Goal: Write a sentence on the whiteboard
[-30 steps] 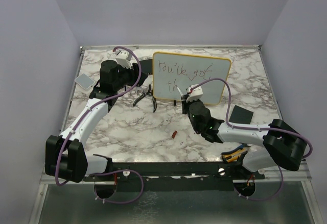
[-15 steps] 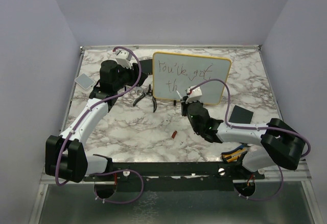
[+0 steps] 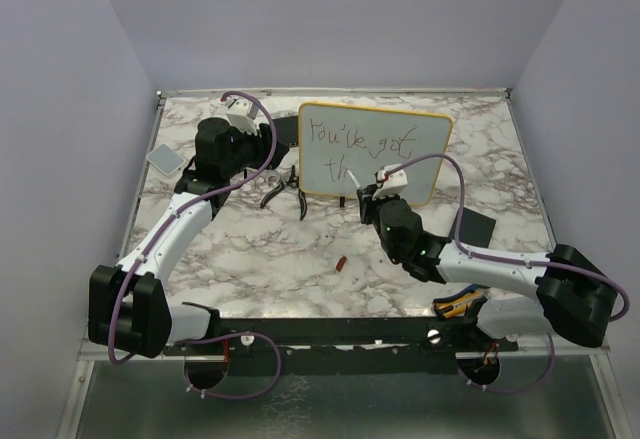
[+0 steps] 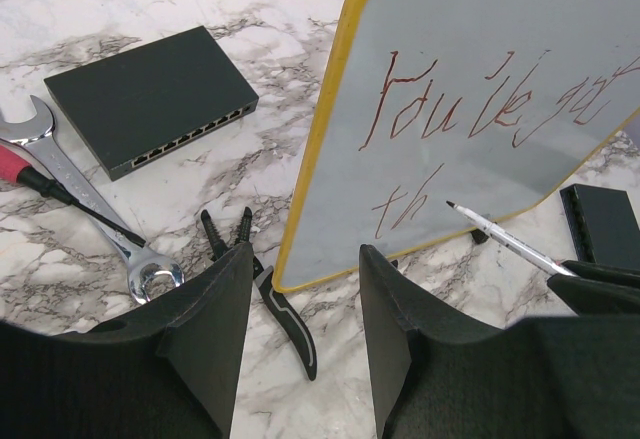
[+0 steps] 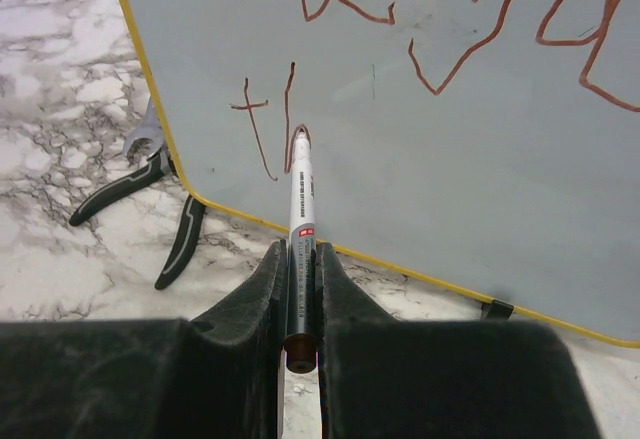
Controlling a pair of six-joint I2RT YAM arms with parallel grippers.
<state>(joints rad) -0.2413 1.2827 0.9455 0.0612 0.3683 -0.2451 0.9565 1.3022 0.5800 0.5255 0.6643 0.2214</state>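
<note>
Whiteboard (image 3: pixel 420 169) looks light, stiff, tippy; brace at its left edge. R gripper (image 5: pixel 300 259) clamped on marker (image 5: pixel 300 194); L gripper (image 4: pixel 305 264) half-open, holding nothing.

- Robotics lab bench, boxed in as a test cell.
- Plain pale walls (image 3: pixel 60 109) closing in three sides of a marble-patterned surface (image 3: pixel 280 259).
- Two machines bolted to a dark metal rail (image 3: pixel 330 331) at the near edge: left arm (image 3: pixel 170 234) and right arm (image 3: pixel 480 264), with purple cables (image 3: pixel 245 95) looping loose along them.
- Hand tools lying about: wrench (image 4: pixel 45 144), pliers (image 4: pixel 290 324), red-handled screwdriver (image 4: pixel 12 164).
- Black box (image 4: pixel 150 94) with a row of ports, flat on the surface.
- Yellow-framed whiteboard (image 3: pixel 440 149) standing upright among the tools.
</note>
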